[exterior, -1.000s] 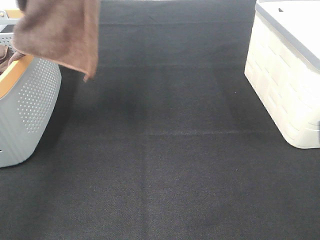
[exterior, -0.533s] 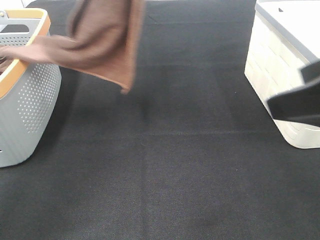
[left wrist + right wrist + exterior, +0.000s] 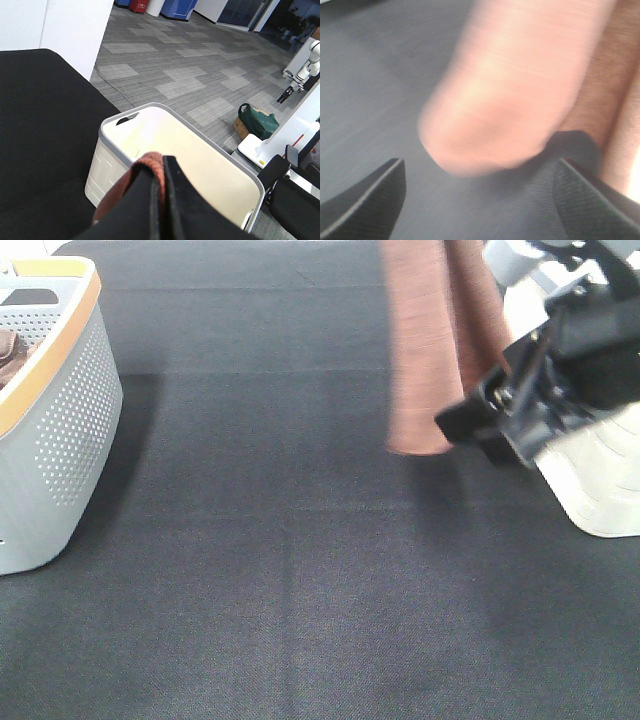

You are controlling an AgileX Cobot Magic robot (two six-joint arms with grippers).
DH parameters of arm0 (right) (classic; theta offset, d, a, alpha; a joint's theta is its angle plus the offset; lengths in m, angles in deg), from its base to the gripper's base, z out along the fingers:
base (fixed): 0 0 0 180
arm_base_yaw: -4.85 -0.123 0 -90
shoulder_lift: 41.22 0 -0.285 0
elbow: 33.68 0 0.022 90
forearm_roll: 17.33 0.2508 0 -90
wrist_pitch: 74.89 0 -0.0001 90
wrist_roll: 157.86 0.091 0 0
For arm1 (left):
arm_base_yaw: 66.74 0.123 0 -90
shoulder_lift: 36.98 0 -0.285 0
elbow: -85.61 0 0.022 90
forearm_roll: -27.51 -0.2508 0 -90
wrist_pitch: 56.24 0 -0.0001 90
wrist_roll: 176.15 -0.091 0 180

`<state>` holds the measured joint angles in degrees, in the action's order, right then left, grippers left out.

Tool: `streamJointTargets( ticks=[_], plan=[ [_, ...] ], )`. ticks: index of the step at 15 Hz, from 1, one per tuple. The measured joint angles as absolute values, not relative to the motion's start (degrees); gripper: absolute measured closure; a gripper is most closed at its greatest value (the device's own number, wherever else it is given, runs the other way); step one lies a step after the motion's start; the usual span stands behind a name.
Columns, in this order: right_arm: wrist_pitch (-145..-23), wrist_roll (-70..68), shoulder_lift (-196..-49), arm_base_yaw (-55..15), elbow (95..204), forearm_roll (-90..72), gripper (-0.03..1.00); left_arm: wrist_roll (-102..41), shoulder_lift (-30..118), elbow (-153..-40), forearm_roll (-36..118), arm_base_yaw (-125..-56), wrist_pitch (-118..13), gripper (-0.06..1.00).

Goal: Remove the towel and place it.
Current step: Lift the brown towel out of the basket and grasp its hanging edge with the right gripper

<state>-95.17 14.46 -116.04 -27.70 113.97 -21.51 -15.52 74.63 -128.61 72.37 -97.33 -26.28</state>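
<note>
Black mat (image 3: 300, 570), left hand (image 3: 161, 172) clamped on hanging towel (image 3: 420, 350), right hand (image 3: 477, 202) spread wide

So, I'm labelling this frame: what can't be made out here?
Exterior high: the frame edge cuts off the upper part of the towel.
Left wrist: the left gripper, shut on the towel, hides most of it.
Right wrist: motion blur smears the towel; no hem or tag readable.

The basket (image 3: 60, 440) sits far left; the bin (image 3: 600, 490) far right; the towel (image 3: 425, 350) hangs between, near the bin.
</note>
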Motion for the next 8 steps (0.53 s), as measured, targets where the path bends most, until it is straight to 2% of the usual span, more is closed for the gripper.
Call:
streamJointTargets(
  ticks=[4, 8],
  plan=[
    [-88.01, 25.23, -117.87, -28.33, 113.97, -23.92, 0.2, -15.52, 74.63, -128.61, 72.37, -98.77, -26.28, 0.94],
    [-86.58, 25.0, -118.1, -37.21, 113.97, -23.92, 0.2, -15.46, 74.63, -128.61, 71.51, -99.22, -26.28, 0.94]
  ],
)
